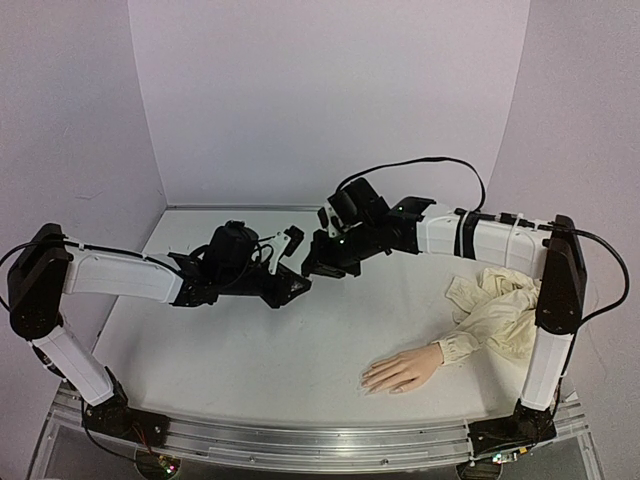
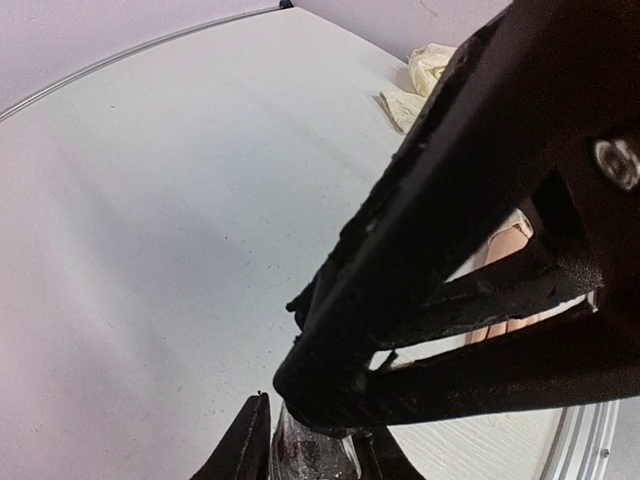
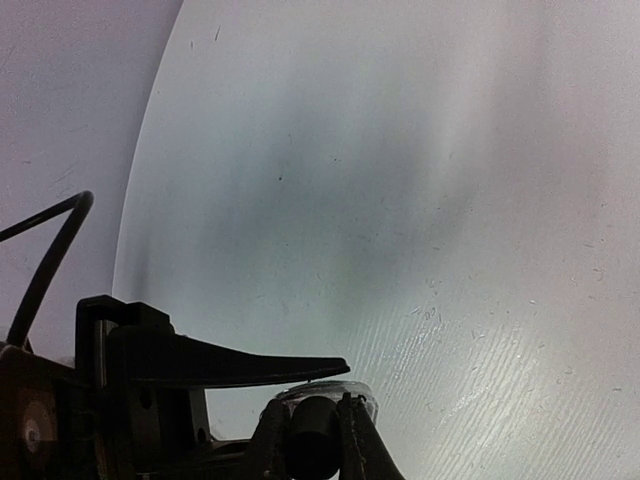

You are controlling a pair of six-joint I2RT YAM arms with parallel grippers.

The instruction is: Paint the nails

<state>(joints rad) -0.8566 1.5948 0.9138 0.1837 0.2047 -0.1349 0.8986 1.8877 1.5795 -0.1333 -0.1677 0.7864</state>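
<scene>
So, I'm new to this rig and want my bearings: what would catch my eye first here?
The two grippers meeting mid-table: the left gripper holds a small glass bottle while the right gripper pinches its black cap. Next, the mannequin hand lying at the near right edge, its cream sleeve bunched behind it.

The top camera looks down from behind the arm bases (image 1: 105, 405) over the flat white tabletop (image 1: 250, 350). Both wrist cameras skim that tabletop closely; the left also shares the skin-coloured mannequin hand (image 1: 405, 370) with the top view.
</scene>
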